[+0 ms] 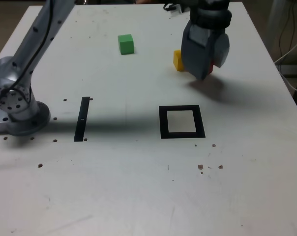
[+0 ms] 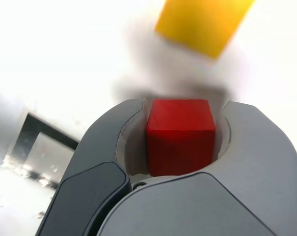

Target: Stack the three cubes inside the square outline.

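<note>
While pinched btwn the gripper (image 2: 180,147) jaws, red cube (image 2: 180,140) is seen just right of yellow cube (image 1: 178,60), exterior view.

**Off-task items on the tabletop**

You had a white tabletop (image 1: 138,196) speckled with small dark spots (image 1: 200,167). A narrow black strip (image 1: 82,119) lay flat towards the exterior view's left. Cables (image 1: 288,44) hung beyond the exterior view's right edge.

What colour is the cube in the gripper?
Red, held between the jaws of the gripper; clearest in the wrist view.
</note>
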Available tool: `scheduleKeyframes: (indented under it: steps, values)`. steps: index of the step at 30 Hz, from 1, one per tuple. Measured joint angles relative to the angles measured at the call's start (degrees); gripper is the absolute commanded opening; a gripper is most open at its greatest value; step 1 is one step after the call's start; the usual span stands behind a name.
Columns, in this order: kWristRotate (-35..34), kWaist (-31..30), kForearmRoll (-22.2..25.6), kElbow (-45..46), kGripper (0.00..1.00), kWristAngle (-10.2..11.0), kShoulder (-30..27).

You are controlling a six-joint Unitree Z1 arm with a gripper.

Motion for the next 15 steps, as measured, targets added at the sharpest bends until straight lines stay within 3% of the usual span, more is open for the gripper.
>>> scheduleKeyframes:
  steps: [4,10,15]
  values:
    - [3.2,-2.3,2.4,0.0,0.23,0.0,-1.0]
    - [10.6,-4.1,5.7,3.7,0.23,-1.8,-4.3]
    - [13.0,-8.2,5.7,9.0,0.23,1.6,-8.8]
